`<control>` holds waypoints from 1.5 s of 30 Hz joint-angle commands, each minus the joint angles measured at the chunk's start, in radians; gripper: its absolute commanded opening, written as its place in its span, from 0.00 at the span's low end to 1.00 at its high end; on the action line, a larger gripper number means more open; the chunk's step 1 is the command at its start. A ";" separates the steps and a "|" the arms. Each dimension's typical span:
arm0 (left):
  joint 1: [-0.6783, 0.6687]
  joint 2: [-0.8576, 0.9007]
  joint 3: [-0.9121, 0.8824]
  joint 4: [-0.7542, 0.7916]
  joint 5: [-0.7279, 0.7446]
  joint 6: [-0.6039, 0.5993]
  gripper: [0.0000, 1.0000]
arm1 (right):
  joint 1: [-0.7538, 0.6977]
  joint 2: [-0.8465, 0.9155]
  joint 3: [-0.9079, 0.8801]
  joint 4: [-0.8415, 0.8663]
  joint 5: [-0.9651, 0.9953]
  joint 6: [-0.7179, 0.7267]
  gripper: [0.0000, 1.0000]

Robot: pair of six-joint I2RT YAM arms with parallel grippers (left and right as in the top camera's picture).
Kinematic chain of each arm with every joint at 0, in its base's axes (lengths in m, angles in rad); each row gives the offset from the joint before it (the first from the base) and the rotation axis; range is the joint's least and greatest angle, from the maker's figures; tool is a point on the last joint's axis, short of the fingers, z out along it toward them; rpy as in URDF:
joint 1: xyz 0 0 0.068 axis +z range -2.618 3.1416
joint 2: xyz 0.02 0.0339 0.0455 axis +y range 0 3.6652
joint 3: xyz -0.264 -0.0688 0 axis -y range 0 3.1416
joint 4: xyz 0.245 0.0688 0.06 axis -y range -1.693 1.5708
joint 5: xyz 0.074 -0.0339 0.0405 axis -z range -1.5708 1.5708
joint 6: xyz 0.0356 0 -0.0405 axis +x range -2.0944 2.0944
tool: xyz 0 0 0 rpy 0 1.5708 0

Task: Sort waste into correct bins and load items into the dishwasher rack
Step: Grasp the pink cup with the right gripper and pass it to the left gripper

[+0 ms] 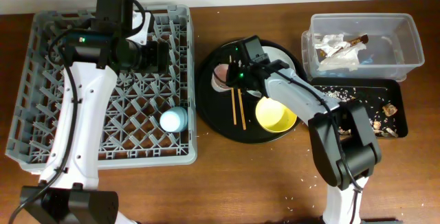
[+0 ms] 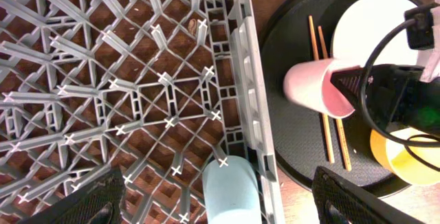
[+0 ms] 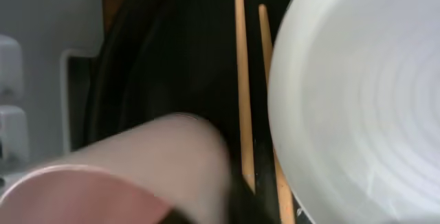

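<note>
The grey dishwasher rack [image 1: 41,93] fills the left, with the blue cup [image 1: 173,119] lying in it near its right wall. My left gripper [image 2: 220,207] hangs open over the rack, well behind that blue cup [image 2: 230,186]. My right gripper [image 1: 230,73] is shut on the rim of the pink cup [image 2: 313,86], tilted just above the round black tray [image 1: 213,114]. The chopsticks [image 3: 242,80], the pale plate [image 3: 364,93] and the yellow bowl [image 1: 275,114] lie on that tray. The pink cup is blurred in the right wrist view [image 3: 137,176].
The clear tub [image 1: 405,42] at the back right holds white tissue [image 1: 333,49] and a brown wrapper [image 1: 357,42]. The shallow black tray [image 1: 357,90] in front of it holds beige crumbs [image 1: 388,110]. Crumbs also lie on the wooden table.
</note>
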 commanded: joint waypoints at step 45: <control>0.131 0.198 -0.106 -0.015 1.450 0.366 0.64 | -0.028 -0.206 0.077 0.262 -0.781 -0.024 0.66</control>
